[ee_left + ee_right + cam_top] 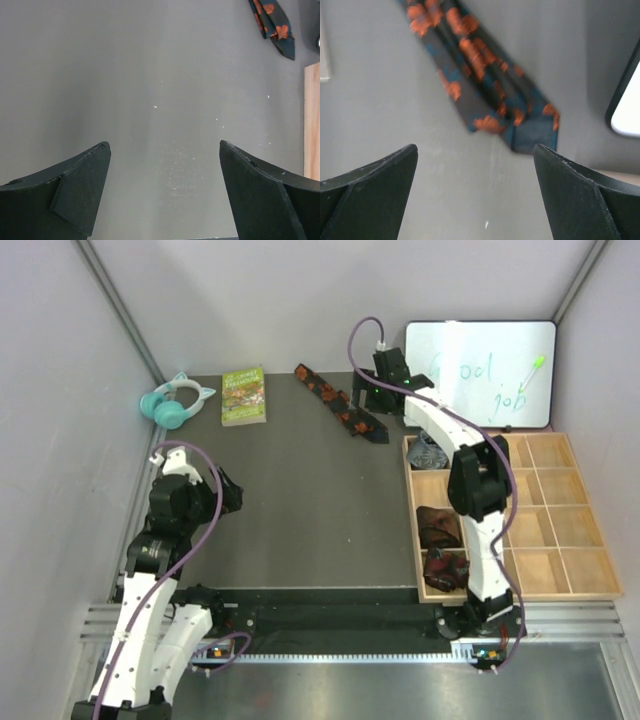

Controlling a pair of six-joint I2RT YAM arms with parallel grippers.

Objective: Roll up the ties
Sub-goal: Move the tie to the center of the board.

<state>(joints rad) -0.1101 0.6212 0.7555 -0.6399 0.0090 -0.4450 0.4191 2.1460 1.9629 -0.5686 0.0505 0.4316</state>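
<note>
A long black tie [340, 403] with orange-red leaf blotches lies flat and diagonal at the back of the dark mat. My right gripper [370, 395] hovers just above its wide end, open. In the right wrist view that tie [480, 75] lies just ahead of the open gripper [475, 147], with nothing between the fingers. Three rolled ties sit in the tray's left column: grey [430, 452], dark brown [438, 525] and a dark one with red patches [445, 568]. My left gripper [232, 498] stands open over bare mat at the left [164, 145]; the tie's tip [274, 22] shows far ahead.
A wooden compartment tray [560, 525] fills the right side; its edge [312, 120] shows in the left wrist view. A whiteboard [480, 375] leans at the back right. A green book [243, 395] and teal cat-ear headphones [175, 400] lie at the back left.
</note>
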